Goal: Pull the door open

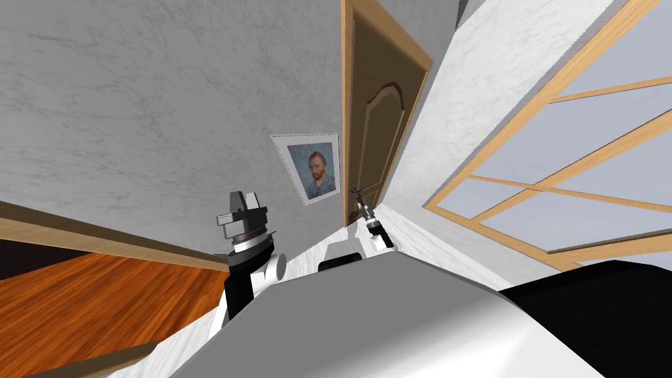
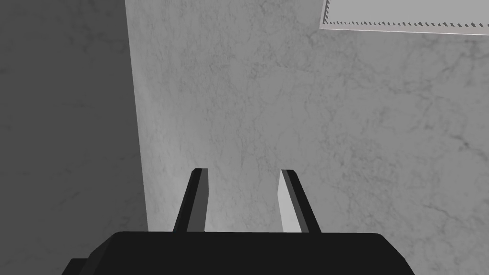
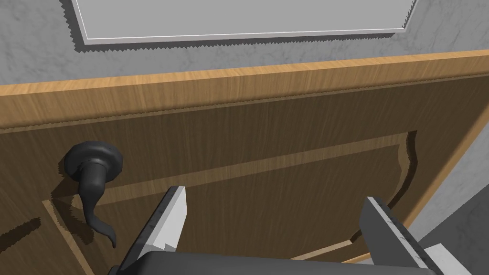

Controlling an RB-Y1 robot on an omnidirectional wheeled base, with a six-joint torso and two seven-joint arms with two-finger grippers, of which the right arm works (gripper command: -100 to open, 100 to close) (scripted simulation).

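The brown wooden door [image 1: 375, 125] stands shut in its lighter frame, ahead at the end of a narrow passage. Its dark lever handle [image 3: 93, 184] hangs from a round rosette near the door's edge. My right gripper [image 3: 276, 195] is open and close to the door panel [image 3: 286, 143]. The handle lies outside its fingers, beside one finger [image 3: 167, 219] and apart from it. In the head view the right gripper [image 1: 361, 202] reaches up to the small dark handle [image 1: 356, 191]. My left gripper [image 2: 244, 172] is held up by the grey wall, open, with nothing between its fingers.
A framed portrait [image 1: 315, 167] hangs on the grey marbled wall just left of the door. A large wood-framed window [image 1: 558, 177] runs along the right wall. Orange wooden floor [image 1: 98, 295] and a black area [image 1: 26, 259] lie at the lower left.
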